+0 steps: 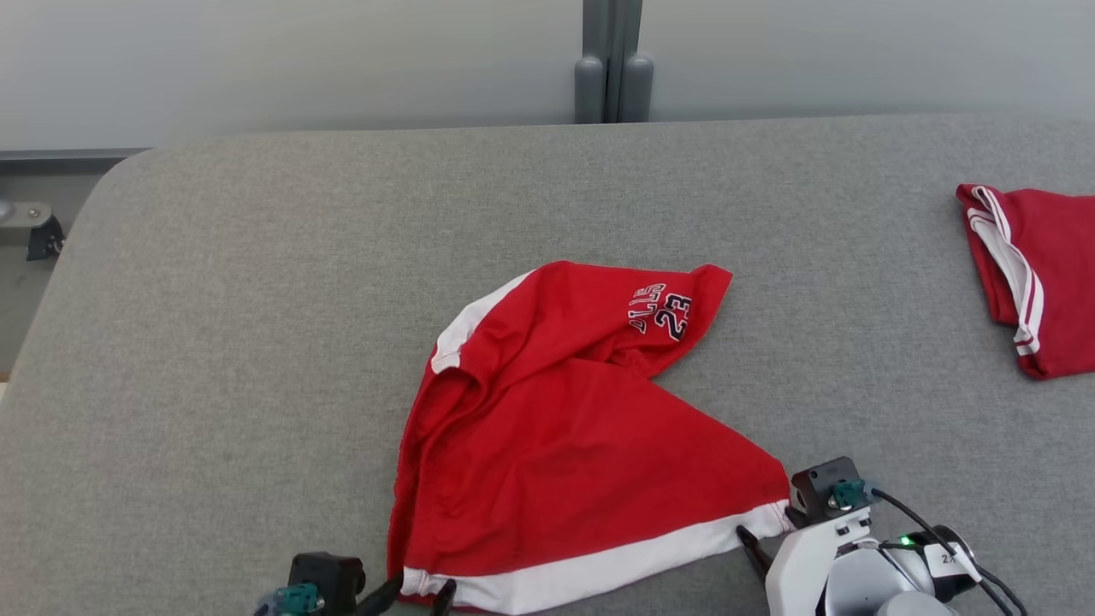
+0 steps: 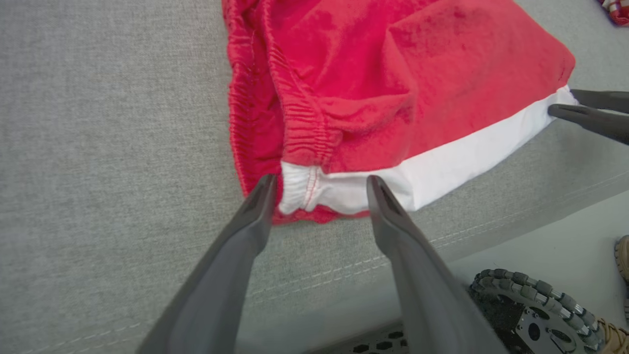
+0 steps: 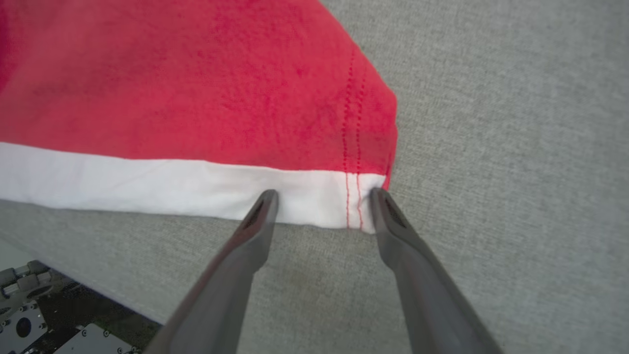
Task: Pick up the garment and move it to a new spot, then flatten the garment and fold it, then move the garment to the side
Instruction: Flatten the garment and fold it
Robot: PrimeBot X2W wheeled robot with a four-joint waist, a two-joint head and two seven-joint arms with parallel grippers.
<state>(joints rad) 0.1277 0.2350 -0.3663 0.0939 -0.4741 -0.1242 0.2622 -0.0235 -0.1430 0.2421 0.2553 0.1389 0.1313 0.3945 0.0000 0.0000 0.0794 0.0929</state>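
Observation:
The garment (image 1: 565,428) is a pair of red shorts with a white side band and a "23" print. It lies crumpled on the grey padded table (image 1: 257,299), near the front edge. My left gripper (image 1: 419,595) is open at the shorts' near-left corner. In the left wrist view its fingers (image 2: 255,206) straddle the white elastic corner of the garment (image 2: 393,88). My right gripper (image 1: 761,535) is open at the near-right corner. In the right wrist view its fingertips (image 3: 265,206) stand either side of the white hem end of the garment (image 3: 196,88).
A second red garment with white stripes (image 1: 1039,274) lies at the table's right edge. A grey post (image 1: 612,68) stands behind the table. Past the table's front edge I see the robot's wheeled base (image 2: 535,300) and a shoe (image 2: 623,255) on the floor.

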